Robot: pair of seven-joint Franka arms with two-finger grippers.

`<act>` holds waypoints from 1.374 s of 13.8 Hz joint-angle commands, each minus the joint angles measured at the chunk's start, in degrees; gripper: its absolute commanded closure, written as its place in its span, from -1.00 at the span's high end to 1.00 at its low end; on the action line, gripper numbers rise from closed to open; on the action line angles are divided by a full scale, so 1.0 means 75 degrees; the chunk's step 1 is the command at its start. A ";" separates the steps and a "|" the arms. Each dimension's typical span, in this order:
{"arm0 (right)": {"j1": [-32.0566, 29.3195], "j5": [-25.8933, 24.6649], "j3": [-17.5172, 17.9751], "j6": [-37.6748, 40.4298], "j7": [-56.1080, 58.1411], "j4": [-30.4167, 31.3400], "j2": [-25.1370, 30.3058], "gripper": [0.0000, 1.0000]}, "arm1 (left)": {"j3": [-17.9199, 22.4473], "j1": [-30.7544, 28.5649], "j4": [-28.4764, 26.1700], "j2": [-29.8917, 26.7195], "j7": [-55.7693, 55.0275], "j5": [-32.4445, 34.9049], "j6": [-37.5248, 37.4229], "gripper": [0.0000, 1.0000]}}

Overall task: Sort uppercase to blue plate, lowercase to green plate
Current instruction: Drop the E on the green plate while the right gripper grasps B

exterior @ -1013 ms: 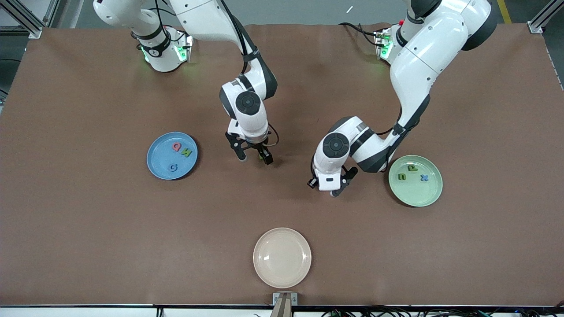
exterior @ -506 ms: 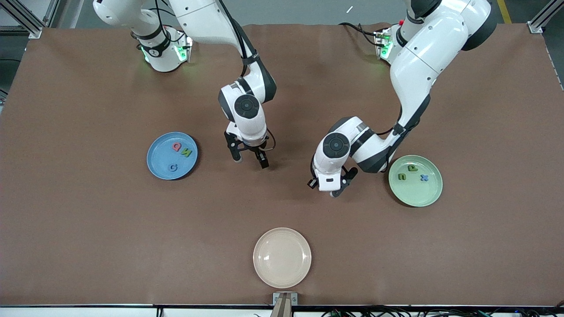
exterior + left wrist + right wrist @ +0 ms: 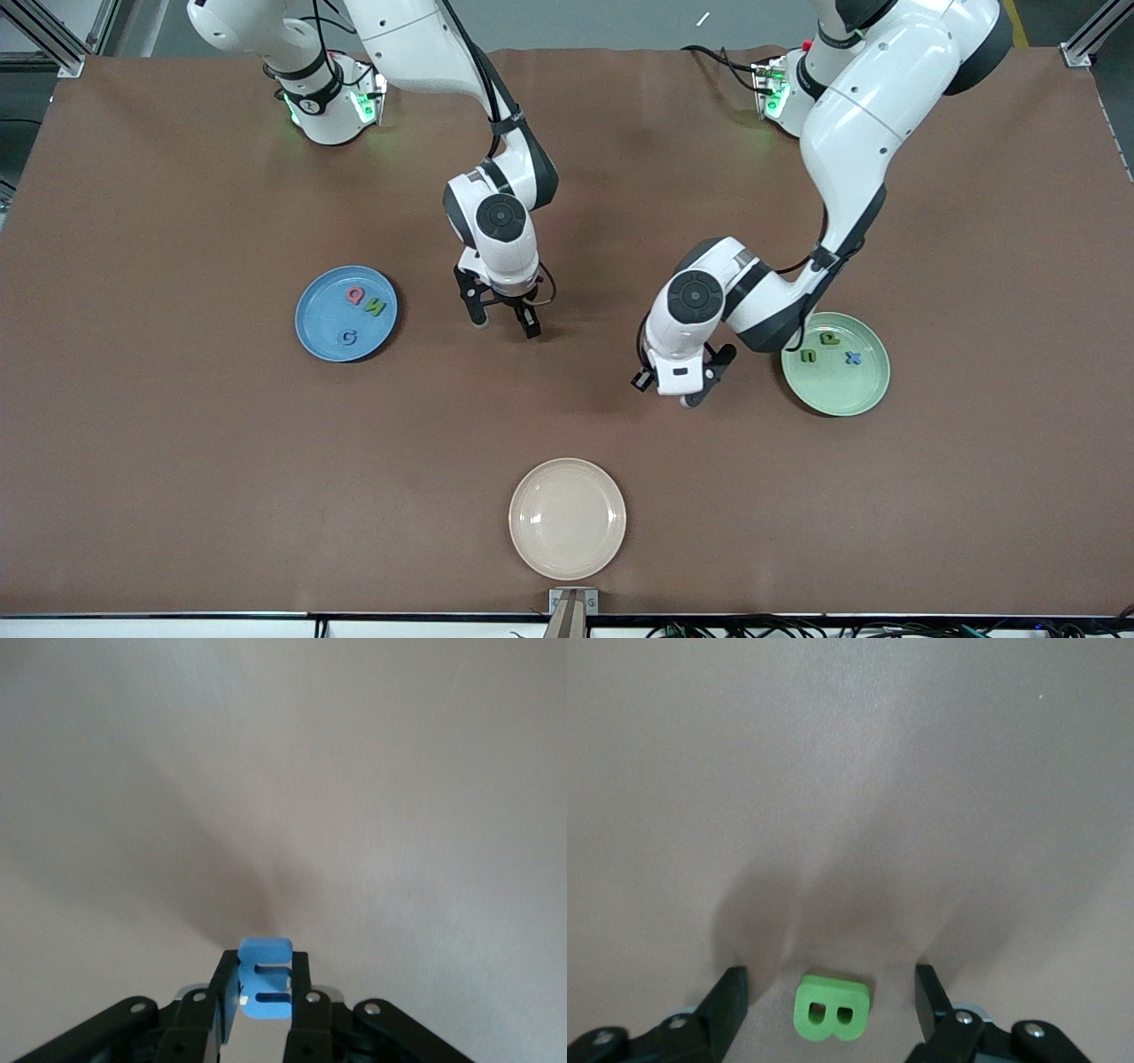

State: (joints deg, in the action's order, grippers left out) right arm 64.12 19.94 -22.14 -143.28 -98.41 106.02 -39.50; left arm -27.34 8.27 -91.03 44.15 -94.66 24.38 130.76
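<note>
1. Two letters remain unsorted. Left gripper is clamped on blue m, up over bare counter beside green plate. The thin foam is pinched at its edge and could twist out in transit.
2. Right gripper stands with fingers apart around green B, which lies flat on the counter. An off-centre close could flip it.
3. Blue plate: Q, M, G.
4. Green plate: n, p, x.
5. Beige plate: nothing in it.
</note>
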 commanded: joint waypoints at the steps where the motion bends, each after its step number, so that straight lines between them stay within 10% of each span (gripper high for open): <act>1: -0.0006 0.0131 0.0069 -0.0009 -0.0086 -0.0179 -0.0170 0.38 | -0.0069 -0.0445 -0.0611 -0.0892 0.0607 -0.0039 -0.0522 -0.96; 10: -0.0170 0.0131 0.0128 0.0119 -0.0016 -0.0214 -0.0135 -0.96 | -0.1651 -0.4335 -0.2089 -0.1411 0.4381 0.0030 -0.0583 -0.98; 19: -0.1412 0.0014 -0.0268 0.3504 0.3014 -0.0345 0.1491 -1.00 | -0.1616 -0.5122 -0.2347 -0.0813 0.4653 0.1155 0.0096 -0.98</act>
State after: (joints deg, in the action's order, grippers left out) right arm 55.94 20.06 -23.29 -120.74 -82.75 99.53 -34.67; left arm -38.70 -28.62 -107.51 37.67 -60.03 31.04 129.46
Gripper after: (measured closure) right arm 0.648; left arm 0.727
